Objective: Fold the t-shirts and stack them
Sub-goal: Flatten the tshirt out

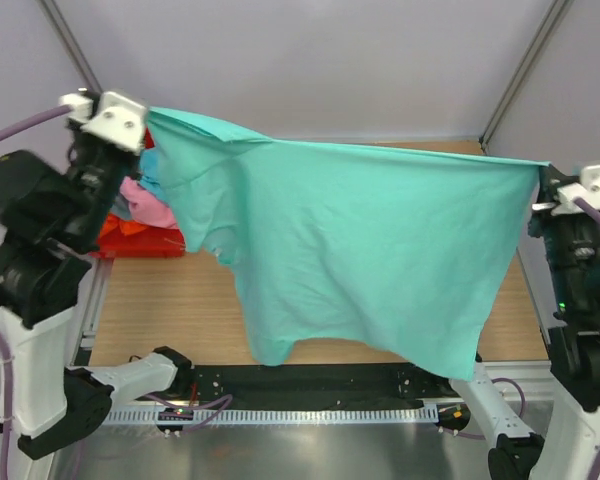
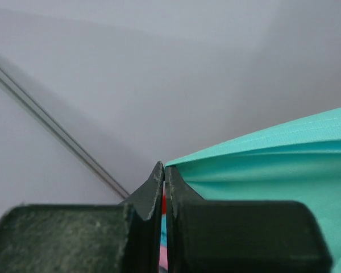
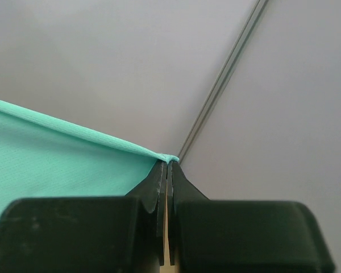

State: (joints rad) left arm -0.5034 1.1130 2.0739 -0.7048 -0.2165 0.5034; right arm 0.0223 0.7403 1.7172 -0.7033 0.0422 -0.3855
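The mint green t-shirt (image 1: pixel 360 250) hangs stretched in the air between both arms, above the table. My left gripper (image 1: pixel 148 118) is shut on its upper left corner; in the left wrist view the cloth (image 2: pixel 273 165) runs off to the right of the closed gripper (image 2: pixel 164 168). My right gripper (image 1: pixel 540 175) is shut on the upper right corner; in the right wrist view the hem (image 3: pixel 62 153) ends pinched at the gripper (image 3: pixel 170 162). Pink (image 1: pixel 148 205), turquoise blue (image 1: pixel 150 165) and orange (image 1: pixel 130 227) shirts lie piled at the left. The grey shirt shows a little beside the pink one.
A red plastic bin (image 1: pixel 145 240) holds the pile of shirts at the table's left, behind my left arm. The wooden table (image 1: pixel 160 300) shows below the hanging shirt. Frame posts stand at both back corners.
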